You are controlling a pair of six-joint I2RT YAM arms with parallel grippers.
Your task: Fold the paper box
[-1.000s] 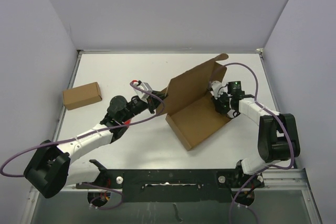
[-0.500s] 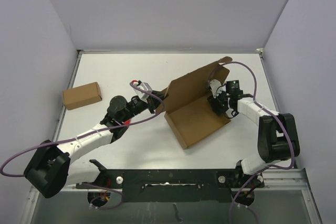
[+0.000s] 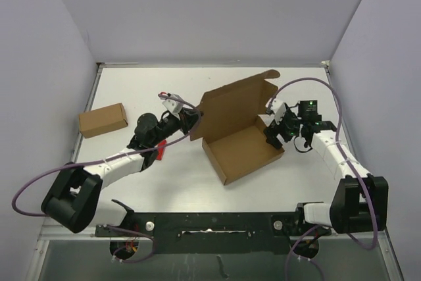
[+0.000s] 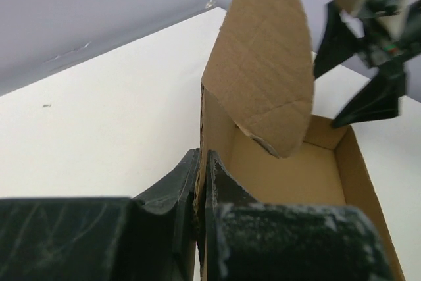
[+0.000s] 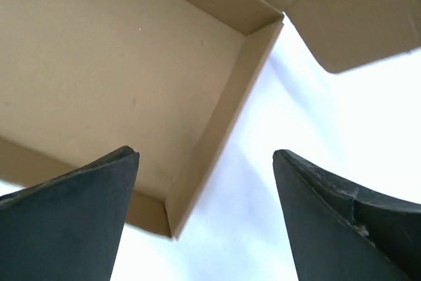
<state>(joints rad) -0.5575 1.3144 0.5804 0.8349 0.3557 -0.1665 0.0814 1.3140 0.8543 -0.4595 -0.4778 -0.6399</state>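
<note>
L fingers [image 4: 172,192] on paper box [image 3: 245,149] wall

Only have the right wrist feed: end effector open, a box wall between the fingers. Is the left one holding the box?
Observer: Yes. The left wrist view shows the left end effector shut on the paper box, clamping the wall on its side.
Operator: Lid state?
Observer: In the top view the lid stands raised along the far side, not folded over.
Operator: Anything far left?
Observer: A small cardboard box, apart from the left arm.
</note>
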